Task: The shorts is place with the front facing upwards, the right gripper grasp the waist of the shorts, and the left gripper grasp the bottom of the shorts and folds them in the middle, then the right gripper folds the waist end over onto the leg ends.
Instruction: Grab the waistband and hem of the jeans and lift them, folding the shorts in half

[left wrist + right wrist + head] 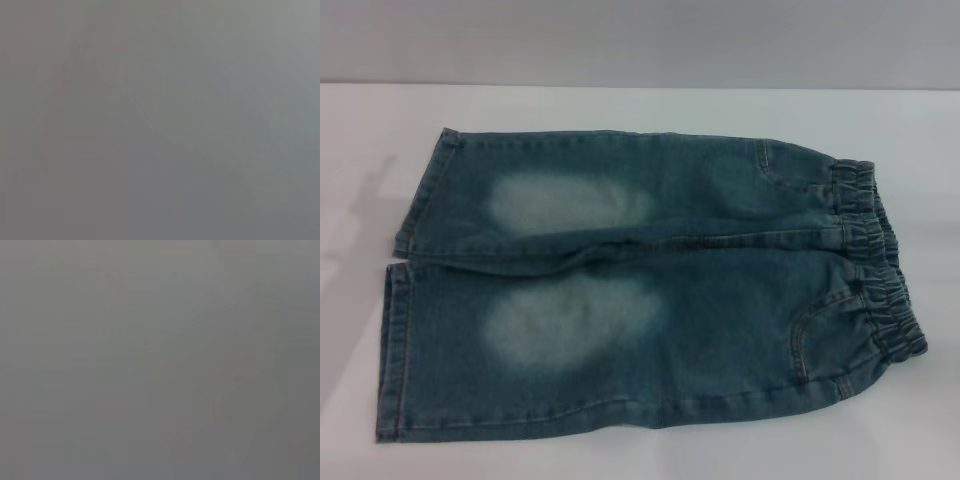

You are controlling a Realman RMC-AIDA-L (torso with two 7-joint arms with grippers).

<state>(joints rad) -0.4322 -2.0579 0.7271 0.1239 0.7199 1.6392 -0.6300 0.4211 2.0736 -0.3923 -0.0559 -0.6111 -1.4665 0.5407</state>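
From my head camera, denim shorts point(640, 290) lie flat and unfolded on a white table point(640, 105), front up. The elastic waist point(880, 260) is at my right, the leg ends point(400, 300) at my left. Neither gripper is in sight and both wrist views are blank grey, so the jaws' state is unknown. Every fold remains.
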